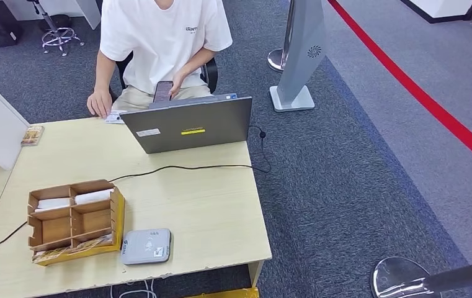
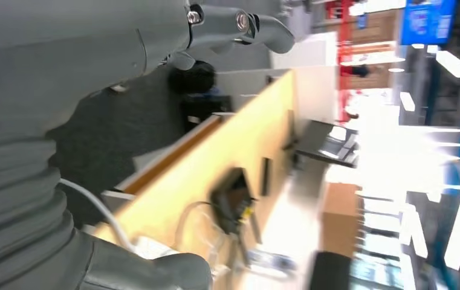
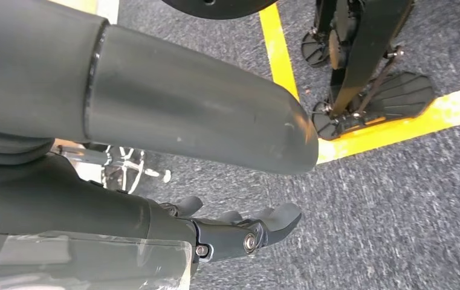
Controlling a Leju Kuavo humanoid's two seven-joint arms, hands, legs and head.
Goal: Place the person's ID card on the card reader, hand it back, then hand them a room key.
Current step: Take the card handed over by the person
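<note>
My left robot hand (image 2: 155,36) hangs beside the tabletop (image 1: 177,205), seen from its wrist camera, its fingers apart with nothing between them. My right robot hand (image 3: 215,181) hangs low over grey carpet crossed by yellow floor tape (image 3: 278,48); its thumb and darker fingers are spread and grasp nothing.

On the tabletop, near its close edge, lies the grey card reader (image 1: 146,246), flat, with nothing on it. Just beside it, on its left, stands a wooden organizer box (image 1: 75,220) with several compartments; white cards (image 1: 75,200) lie in the far compartments, and I cannot tell what they are. A black cable (image 1: 177,167) runs across the wood between the box and the laptop (image 1: 187,127), which stands open at the far edge with its lid back toward me.

Behind the laptop sits a person in a white shirt (image 1: 162,34). One hand holds a dark phone (image 1: 162,90) upright above the lap. The other hand (image 1: 99,102) rests at the far left edge of the tabletop, touching a small pale ID card (image 1: 115,117) that lies flat there, well apart from the reader. A small booklet (image 1: 32,134) lies at the left side of the tabletop.
</note>
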